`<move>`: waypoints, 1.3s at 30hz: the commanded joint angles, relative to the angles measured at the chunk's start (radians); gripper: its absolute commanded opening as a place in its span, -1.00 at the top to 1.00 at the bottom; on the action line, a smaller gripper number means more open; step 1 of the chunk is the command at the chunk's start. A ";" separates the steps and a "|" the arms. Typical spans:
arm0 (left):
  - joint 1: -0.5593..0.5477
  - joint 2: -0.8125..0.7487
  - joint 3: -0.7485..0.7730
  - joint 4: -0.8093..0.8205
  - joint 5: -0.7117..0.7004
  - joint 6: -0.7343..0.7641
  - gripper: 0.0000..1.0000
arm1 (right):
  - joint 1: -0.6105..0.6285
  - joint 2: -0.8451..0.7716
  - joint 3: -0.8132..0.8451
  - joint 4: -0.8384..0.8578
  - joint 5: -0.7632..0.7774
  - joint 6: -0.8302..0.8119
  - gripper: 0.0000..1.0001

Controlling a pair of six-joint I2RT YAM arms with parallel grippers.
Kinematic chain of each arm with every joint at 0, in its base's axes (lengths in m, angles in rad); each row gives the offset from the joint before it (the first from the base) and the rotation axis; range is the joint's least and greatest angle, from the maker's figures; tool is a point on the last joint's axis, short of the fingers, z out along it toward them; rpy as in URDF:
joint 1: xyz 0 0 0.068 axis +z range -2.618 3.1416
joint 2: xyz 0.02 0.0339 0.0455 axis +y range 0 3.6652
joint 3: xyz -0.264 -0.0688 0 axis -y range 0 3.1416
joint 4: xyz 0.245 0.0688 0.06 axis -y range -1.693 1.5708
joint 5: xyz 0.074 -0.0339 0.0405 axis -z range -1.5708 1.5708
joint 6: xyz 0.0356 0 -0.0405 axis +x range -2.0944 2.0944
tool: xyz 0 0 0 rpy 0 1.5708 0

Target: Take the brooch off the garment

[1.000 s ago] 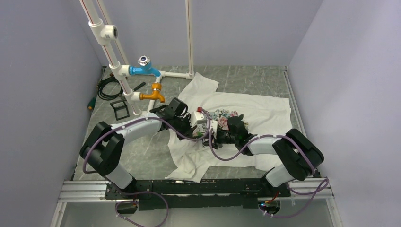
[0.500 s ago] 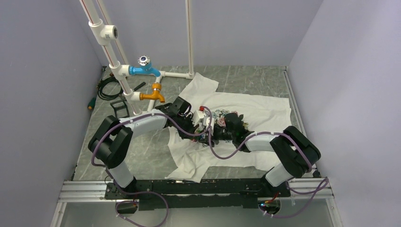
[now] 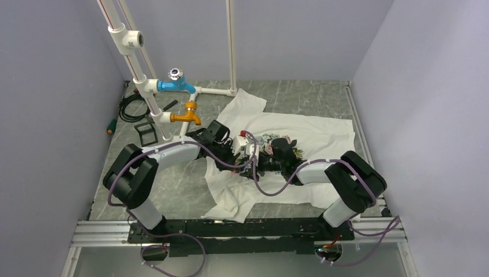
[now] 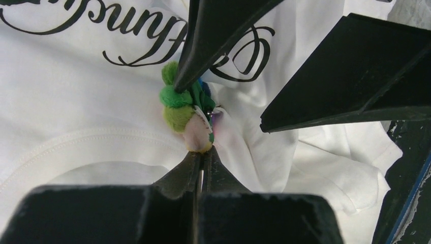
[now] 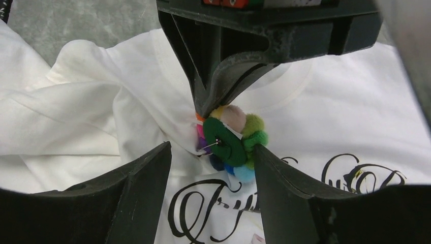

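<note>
My left claw [image 4: 202,152] has its two black fingers pressed tight together. Their tips touch the pale ball on the edge of the brooch [image 4: 185,109], a small round fluffy pin made of green, yellow, pink and blue balls. I cannot tell if the tips nip the pin, the cloth or nothing at all. The brooch sits right at the tip of this claw, pinned on the white cotton T-shirt [image 5: 76,112]. The cloth bunches up in folds just beside it. Black curly writing [image 5: 213,203] runs across the shirt near the brooch. The shirt lies on the grey stone-look surface [image 3: 184,196].

My right claw [image 5: 212,148] is spread wide. The brooch sits between its two fingers, right at their tips. One finger [image 5: 284,188] touches the green side of the brooch. The other one is apart from it, over the cloth. The two claws point at the brooch from opposite sides.
</note>
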 commanded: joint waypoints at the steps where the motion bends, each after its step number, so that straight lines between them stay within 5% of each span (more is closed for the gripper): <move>1: -0.029 -0.074 -0.025 0.023 0.070 0.100 1.00 | -0.041 -0.026 0.012 0.040 0.039 0.044 -0.27; 8: -0.028 -0.096 -0.048 0.046 0.091 0.121 1.00 | -0.075 -0.105 -0.068 0.090 -0.010 0.024 -0.28; 27: 0.002 -0.080 -0.035 0.068 0.118 0.103 1.00 | -0.052 0.009 -0.010 0.085 -0.125 0.049 -0.08; 39: 0.004 -0.072 -0.035 0.072 0.135 0.106 1.00 | -0.040 0.067 0.008 0.128 -0.100 0.118 -0.14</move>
